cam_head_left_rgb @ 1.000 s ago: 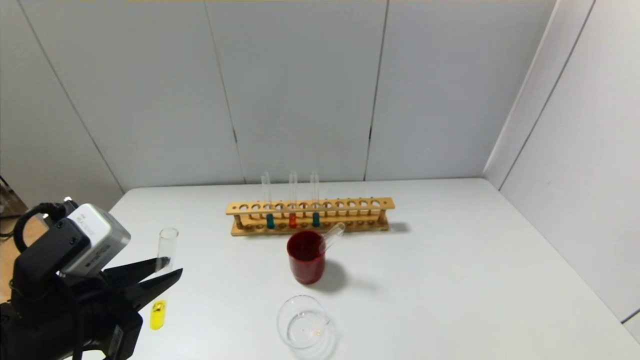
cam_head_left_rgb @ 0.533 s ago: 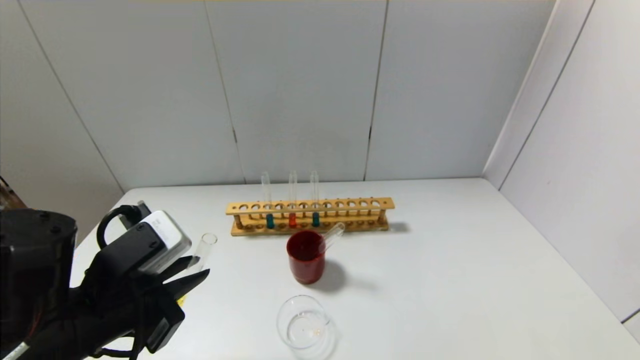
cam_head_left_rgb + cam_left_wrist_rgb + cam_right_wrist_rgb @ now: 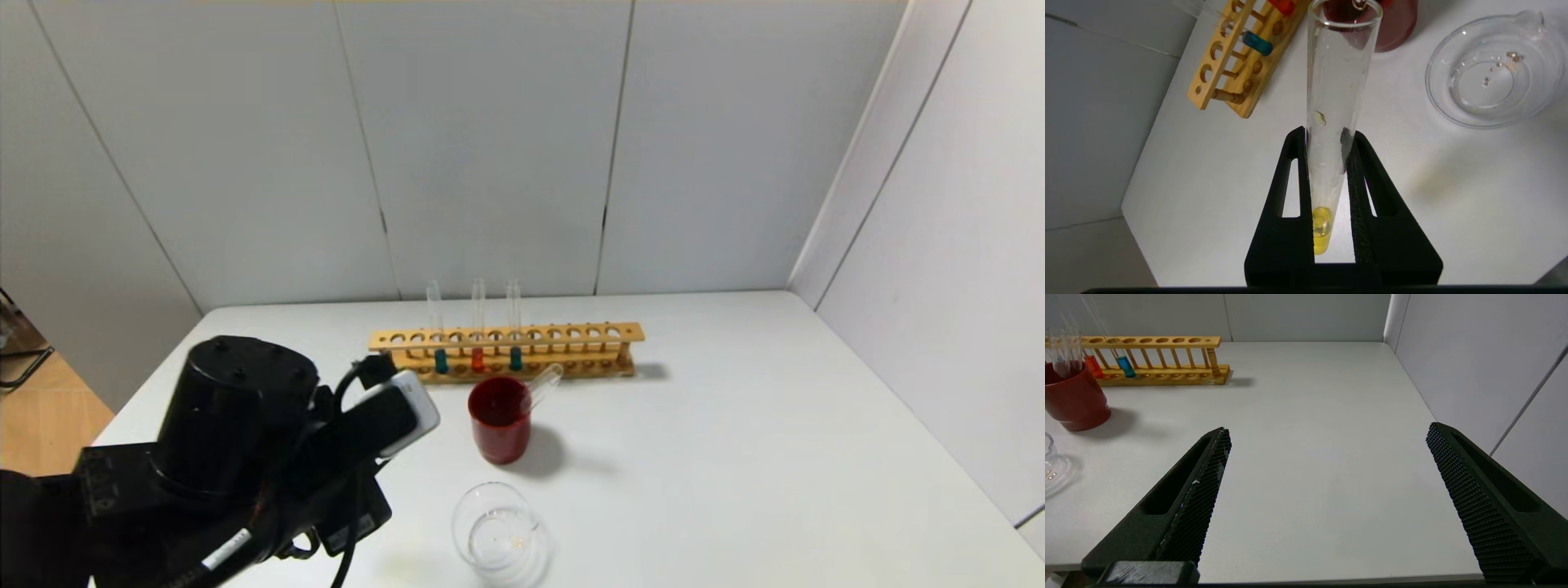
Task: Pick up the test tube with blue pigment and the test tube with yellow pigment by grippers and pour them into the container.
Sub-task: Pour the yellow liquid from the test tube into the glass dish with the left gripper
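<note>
My left gripper (image 3: pixel 1327 134) is shut on the test tube with yellow pigment (image 3: pixel 1337 102), whose yellow liquid (image 3: pixel 1321 234) sits at the rounded end between the fingers. The tube's open mouth points toward the red cup. The container (image 3: pixel 494 535), a low clear glass beaker, stands just right of my left arm (image 3: pixel 237 408), which hides the tube in the head view. Two test tubes with blue pigment (image 3: pixel 441 359) (image 3: pixel 515 358) stand in the wooden rack (image 3: pixel 571 335). My right gripper (image 3: pixel 1327 430) hangs open and empty above the right of the table.
A dark red cup (image 3: pixel 500 418) with an empty tube (image 3: pixel 545 382) leaning in it stands between the rack and the beaker. A red-orange tube (image 3: pixel 478 359) stands between the blue ones. Walls close off the back and right of the table.
My left arm has swung right from the table's left edge toward the beaker. It still grips the yellow tube, which was upright and visible and now lies hidden behind my wrist.
</note>
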`<state>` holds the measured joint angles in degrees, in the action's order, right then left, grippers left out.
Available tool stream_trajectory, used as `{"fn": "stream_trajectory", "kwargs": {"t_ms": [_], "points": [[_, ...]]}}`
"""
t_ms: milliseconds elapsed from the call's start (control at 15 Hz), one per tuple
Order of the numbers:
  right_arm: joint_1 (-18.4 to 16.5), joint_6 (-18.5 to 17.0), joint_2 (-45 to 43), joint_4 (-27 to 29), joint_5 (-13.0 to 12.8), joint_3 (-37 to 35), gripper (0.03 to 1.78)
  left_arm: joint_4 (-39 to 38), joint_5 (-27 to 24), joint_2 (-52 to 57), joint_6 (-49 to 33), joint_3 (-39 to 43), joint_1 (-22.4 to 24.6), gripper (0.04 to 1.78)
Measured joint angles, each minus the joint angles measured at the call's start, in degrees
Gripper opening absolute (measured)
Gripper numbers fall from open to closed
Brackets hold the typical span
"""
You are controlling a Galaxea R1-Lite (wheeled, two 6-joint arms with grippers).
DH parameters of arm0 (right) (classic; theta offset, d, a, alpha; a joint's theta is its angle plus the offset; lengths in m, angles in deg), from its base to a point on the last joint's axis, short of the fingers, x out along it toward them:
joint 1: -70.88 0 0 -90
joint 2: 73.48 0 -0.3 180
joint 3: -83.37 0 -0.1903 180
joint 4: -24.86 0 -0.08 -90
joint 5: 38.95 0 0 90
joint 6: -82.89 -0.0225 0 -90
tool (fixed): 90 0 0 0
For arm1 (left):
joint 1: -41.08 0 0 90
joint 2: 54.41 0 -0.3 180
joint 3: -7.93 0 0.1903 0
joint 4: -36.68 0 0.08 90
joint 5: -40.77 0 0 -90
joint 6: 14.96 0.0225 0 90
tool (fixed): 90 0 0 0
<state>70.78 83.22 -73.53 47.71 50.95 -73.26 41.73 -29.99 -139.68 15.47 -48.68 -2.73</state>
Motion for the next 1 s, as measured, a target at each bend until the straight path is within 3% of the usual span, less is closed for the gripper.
{"fn": "stream_trajectory", "kwargs": {"t_ms": [400,1000], "points": [[0.00,0.00,0.00,0.00,0.00,0.00,1.74,0.05,2.21,-5.79,1.05,0.01,-3.57,0.30],[0.00,-0.02,0.00,0.00,0.00,0.00,1.74,0.07,6.28,-8.66,11.26,-0.07,-5.25,0.30]]}}
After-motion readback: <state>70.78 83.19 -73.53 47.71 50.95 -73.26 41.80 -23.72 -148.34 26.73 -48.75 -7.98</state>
